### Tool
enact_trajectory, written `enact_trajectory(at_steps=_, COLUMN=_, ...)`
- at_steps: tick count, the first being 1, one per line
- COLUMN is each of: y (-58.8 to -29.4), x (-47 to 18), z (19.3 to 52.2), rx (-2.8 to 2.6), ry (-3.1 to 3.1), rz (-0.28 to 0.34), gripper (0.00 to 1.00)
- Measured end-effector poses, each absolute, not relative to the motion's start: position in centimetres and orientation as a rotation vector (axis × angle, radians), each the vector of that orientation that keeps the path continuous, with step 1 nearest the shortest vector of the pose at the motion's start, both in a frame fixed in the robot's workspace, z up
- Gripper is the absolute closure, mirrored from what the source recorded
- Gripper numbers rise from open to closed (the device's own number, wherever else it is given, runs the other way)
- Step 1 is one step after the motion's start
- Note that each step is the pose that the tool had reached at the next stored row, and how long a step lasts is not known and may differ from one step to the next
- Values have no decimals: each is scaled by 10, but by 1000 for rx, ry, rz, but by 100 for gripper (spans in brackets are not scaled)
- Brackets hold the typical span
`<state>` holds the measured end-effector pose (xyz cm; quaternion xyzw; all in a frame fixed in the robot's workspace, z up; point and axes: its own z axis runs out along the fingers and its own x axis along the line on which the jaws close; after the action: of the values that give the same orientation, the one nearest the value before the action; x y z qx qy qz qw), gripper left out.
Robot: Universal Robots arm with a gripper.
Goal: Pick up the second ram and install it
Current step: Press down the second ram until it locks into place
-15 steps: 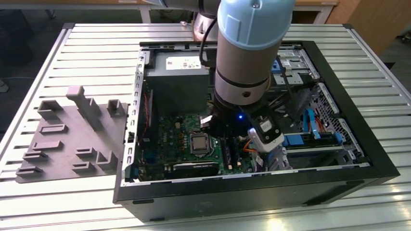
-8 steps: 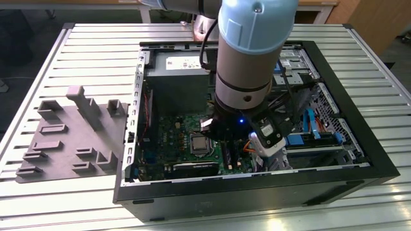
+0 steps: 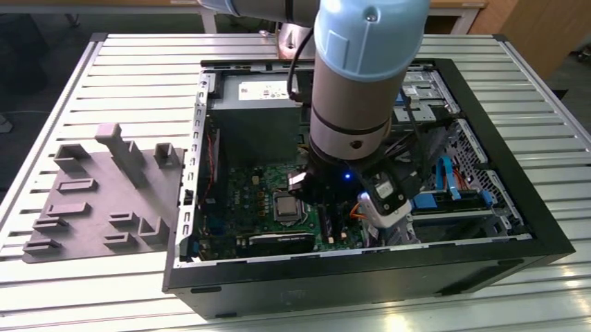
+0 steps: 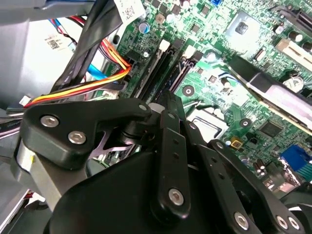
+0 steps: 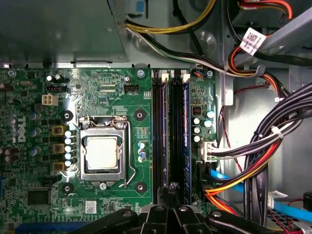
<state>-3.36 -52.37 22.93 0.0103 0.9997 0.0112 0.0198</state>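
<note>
The gripper (image 5: 170, 189) is closed: in both wrist views its two tips meet with no gap, and I see nothing held between them. In the second wrist view the gripper (image 4: 165, 100) stands just over one end of the black memory slots (image 4: 163, 63).

The second ram (image 5: 165, 131) sits upright in a slot directly before the tips, as a thin bluish edge along the slot. I cannot tell if the tips touch it. Another stick (image 5: 186, 131) sits in a slot beside it, parallel. Both lie on the motherboard (image 5: 102, 87), with the processor socket (image 5: 101, 152) near them on one side. On the other side a bundle of cables (image 5: 253, 156), black, red, yellow and orange, runs past.

In the exterior view the arm (image 3: 356, 83) reaches down into the open computer case (image 3: 369, 280), which lies on a slatted table (image 3: 129, 62). A gray fixture (image 3: 102, 200) with upright posts lies on the table at the exterior view's left, just beside the case.
</note>
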Motion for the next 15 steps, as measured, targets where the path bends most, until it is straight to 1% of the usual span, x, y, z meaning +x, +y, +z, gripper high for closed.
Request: enact_trajectory(at_steps=15, y=-524, x=-34, z=219, rx=32, ry=3102, rz=34, gripper=89)
